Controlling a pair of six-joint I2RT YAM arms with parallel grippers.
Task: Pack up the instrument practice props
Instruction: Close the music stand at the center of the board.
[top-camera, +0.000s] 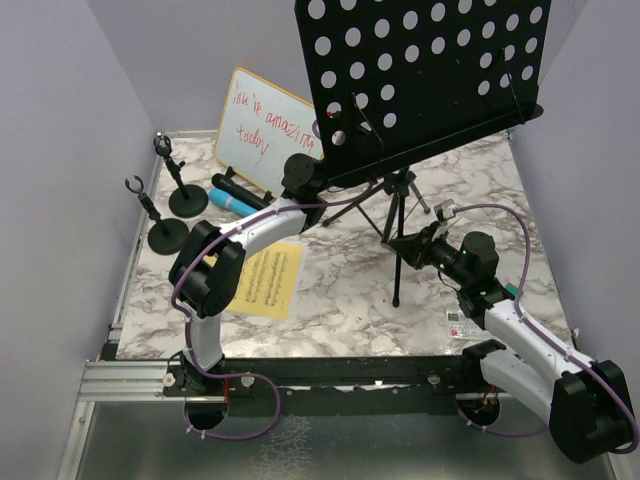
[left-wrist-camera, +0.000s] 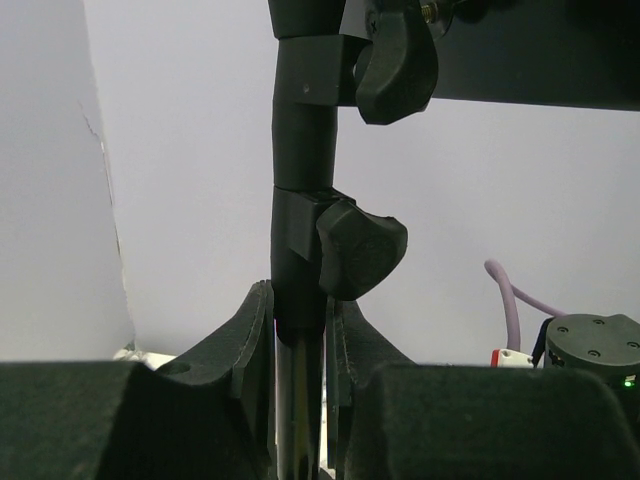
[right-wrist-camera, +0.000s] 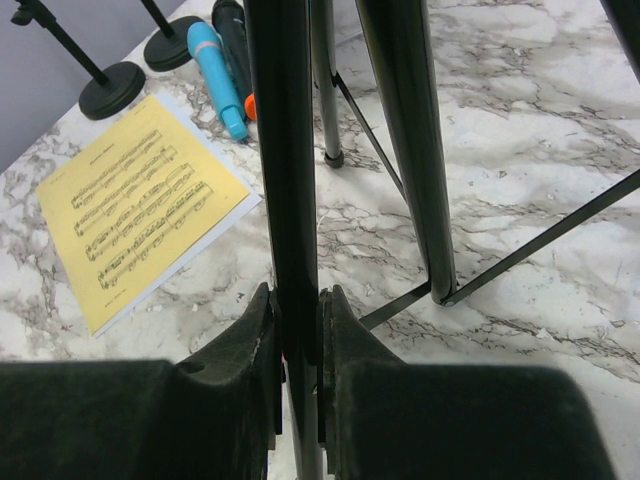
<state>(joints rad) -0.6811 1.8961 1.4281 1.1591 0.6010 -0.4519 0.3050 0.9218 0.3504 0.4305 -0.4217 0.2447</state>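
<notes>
Top view, music stand (top-camera: 430, 70): is standing at the far right of the marble table (top-camera: 340, 300), its perforated desk overhanging the left gripper.
Top view, left gripper (top-camera: 318, 180): is reaching in under the desk's left edge, at the upper post.
Top view, right gripper (top-camera: 402, 245): is gripping one of the tripod legs.
Top view, other props: blue microphone (top-camera: 232, 203) and black microphone (top-camera: 240, 188) are lying side by side at the far left, in front of the whiteboard (top-camera: 260, 135). The mic holders (top-camera: 187, 200) are standing to their left, and the yellow sheet music (top-camera: 265, 280) is lying near left, partly under the left arm.
Left wrist, jaws: are clamping the stand's upright post, which is running between the fingers (left-wrist-camera: 250, 335) just below a clamp knob (left-wrist-camera: 360, 255).
Right wrist, jaws: are pinching a black stand tube between the fingers (right-wrist-camera: 255, 330), with no gap showing.
Right wrist, surroundings: a second stand leg is running just right of the held tube. The sheet and microphones are lying to the left.
</notes>
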